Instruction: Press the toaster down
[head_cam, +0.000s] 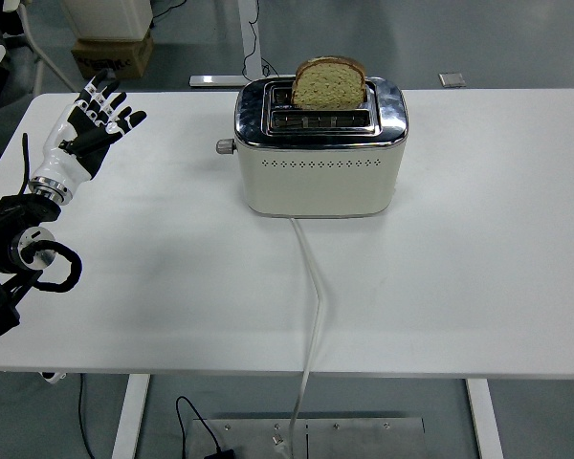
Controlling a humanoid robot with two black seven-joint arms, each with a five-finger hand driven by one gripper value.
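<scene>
A cream and chrome toaster [320,158] stands at the back middle of the white table [478,258]. A slice of bread [329,83] sticks up out of its rear slot. Its lever knob [226,146] juts from the left end, raised. My left hand [94,120] is lifted above the table's far left, well left of the knob, with its fingers spread and holding nothing. The right arm is out of view.
The toaster's white cord [313,287] runs from its front down over the table's near edge. A cardboard box [113,53] and a table-leg base [220,80] stand on the floor behind the table.
</scene>
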